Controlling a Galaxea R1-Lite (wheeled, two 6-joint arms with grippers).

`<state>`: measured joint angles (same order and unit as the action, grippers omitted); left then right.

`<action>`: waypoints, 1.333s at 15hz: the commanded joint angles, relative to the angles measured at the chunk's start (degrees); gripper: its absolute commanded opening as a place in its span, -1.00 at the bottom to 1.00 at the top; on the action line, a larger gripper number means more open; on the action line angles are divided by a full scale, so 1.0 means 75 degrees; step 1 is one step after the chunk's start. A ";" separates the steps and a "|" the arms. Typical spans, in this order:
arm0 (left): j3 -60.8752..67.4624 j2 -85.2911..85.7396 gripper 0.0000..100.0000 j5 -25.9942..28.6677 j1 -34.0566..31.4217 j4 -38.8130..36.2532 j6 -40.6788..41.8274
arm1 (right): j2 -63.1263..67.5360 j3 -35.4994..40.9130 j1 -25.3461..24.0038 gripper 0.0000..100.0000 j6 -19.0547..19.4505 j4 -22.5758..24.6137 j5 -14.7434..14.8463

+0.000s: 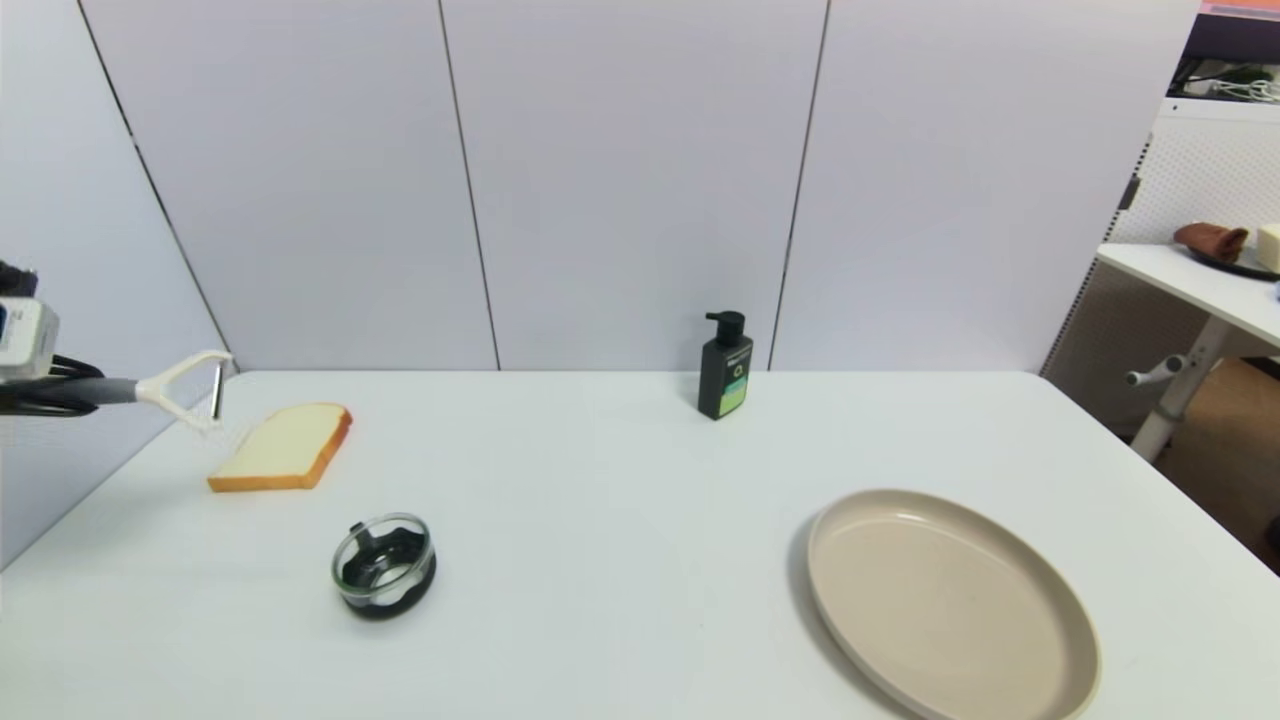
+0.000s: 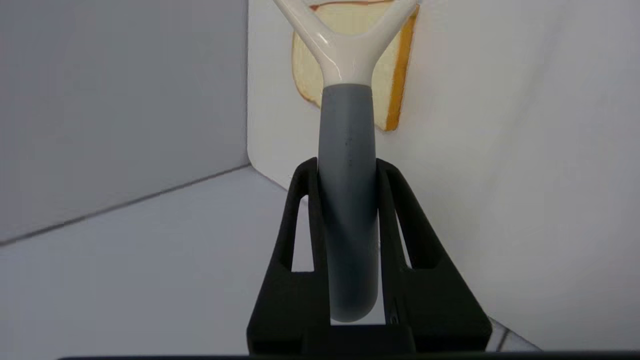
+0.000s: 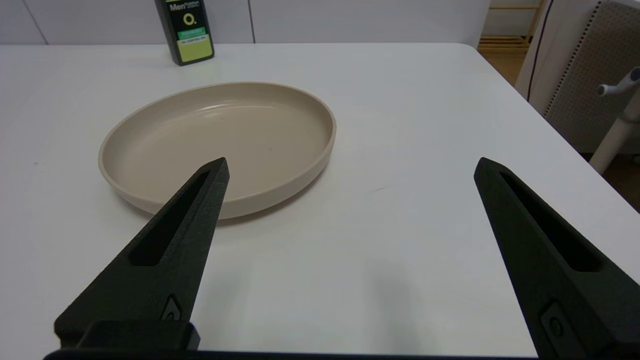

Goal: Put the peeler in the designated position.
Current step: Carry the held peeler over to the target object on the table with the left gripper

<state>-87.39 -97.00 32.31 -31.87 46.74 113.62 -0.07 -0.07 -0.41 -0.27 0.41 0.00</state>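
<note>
While tilted downward, left hand grips peeler.

The peeler has a matt grey handle, glossy cream plastic fork and metal blade.

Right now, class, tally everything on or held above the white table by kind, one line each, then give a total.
Peeler, held by the left gripper: 1
Bread slice: 1
Glass lid: 1
Pump bottle: 1
Beige plate: 1
Total: 5

Grey-handled peeler – cream forked head, held tilted downward, off the table
</note>
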 commanded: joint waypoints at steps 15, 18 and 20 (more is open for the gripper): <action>0.1434 -0.2828 -1.00 0.1013 -0.0157 -0.0279 0.2242 | -0.0002 -0.0002 -0.0003 1.00 0.0001 0.0003 0.0000; 0.1364 -0.2770 -1.00 0.1013 -0.0111 -0.0302 0.2254 | -0.0002 -0.0002 -0.0003 1.00 0.0001 0.0003 0.0000; 0.1246 -0.2606 -1.00 0.1013 -0.0005 -0.0279 0.2230 | -0.0002 -0.0002 -0.0003 1.00 0.0001 0.0003 0.0000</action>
<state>-77.48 -117.77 39.68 -32.57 44.35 129.72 -0.07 -0.07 -0.41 -0.27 0.41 0.00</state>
